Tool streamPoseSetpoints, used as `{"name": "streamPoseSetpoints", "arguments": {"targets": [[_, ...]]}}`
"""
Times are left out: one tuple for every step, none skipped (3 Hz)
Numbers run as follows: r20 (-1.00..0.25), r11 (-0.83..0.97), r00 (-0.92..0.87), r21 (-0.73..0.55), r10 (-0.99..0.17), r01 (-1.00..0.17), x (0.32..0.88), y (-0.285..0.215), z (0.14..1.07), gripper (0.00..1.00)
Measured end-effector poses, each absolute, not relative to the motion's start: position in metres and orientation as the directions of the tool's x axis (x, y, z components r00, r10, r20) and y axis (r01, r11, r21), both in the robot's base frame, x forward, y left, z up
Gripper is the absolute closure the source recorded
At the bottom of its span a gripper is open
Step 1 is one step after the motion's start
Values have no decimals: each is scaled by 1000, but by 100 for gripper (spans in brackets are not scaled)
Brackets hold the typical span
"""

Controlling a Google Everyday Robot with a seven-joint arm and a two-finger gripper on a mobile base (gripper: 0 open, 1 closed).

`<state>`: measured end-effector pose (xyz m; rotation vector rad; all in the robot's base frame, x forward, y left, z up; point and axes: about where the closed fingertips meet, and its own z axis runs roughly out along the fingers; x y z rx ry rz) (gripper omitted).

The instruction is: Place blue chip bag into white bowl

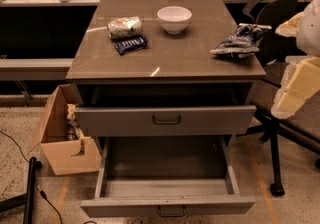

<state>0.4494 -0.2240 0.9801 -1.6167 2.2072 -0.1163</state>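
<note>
Foil-skinned and light, the blue chip bag looks slippery; pinch a raised crinkle. The hand hangs right of the desk; its fingers are apart.

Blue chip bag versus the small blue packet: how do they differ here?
The blue chip bag is larger and crumpled, with white patches; the small blue packet is flat and darker. The bag lies near the right edge of the table; the packet lies left of the white bowl. Both rest on the table, outside the bowl. The gripper is beyond the table's right side, touching neither.
</note>
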Motion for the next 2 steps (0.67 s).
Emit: {"name": "streamPoseSetpoints", "arguments": {"targets": [[-435,496,-343,-310,-832,-811,462,-269,965,0],[-621,649,-379,-287,-686,-704,479,-310,958,0]]}}
